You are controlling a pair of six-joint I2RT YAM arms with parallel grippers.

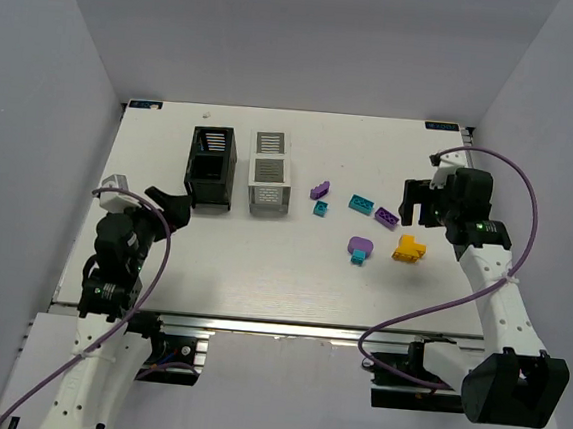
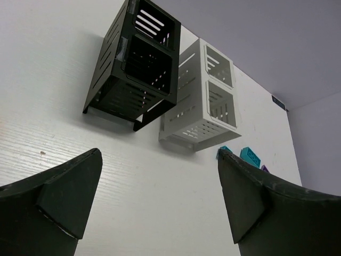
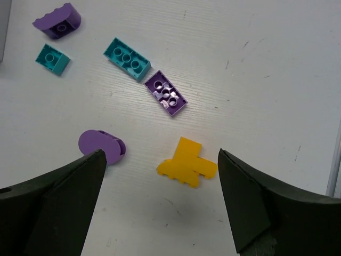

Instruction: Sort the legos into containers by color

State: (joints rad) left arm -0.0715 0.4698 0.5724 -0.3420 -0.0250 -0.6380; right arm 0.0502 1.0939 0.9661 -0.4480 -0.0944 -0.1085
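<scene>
Across the middle of the overhead view spreads the white table, with everything else resting on it or hanging above it.

Low at the left of that view, the left gripper has its jaws spread wide with nothing between them. Its wrist camera looks past both fingers toward the two bins. At the right side of the frame the right gripper is also fully spread and holds nothing. It hangs above the scattered bricks.

Toward the upper centre-left stand the black container and, just to its right, the white container. They sit side by side with a narrow gap between them. Each is upright and has two compartments, one behind the other.

All the bricks lie on the table to the right of the white container, none of them in a bin. The yellow-orange brick sits furthest right, and the right wrist view shows it between the open fingers. Up and to its left lie a flat purple brick and a long teal brick, close together. A rounded purple brick lies left of the yellow-orange one. A small teal brick seems to touch its lower edge, though the overhead view is too coarse to be sure. Nearest the white container are an arched purple brick and, just below it, a small teal cube.
</scene>
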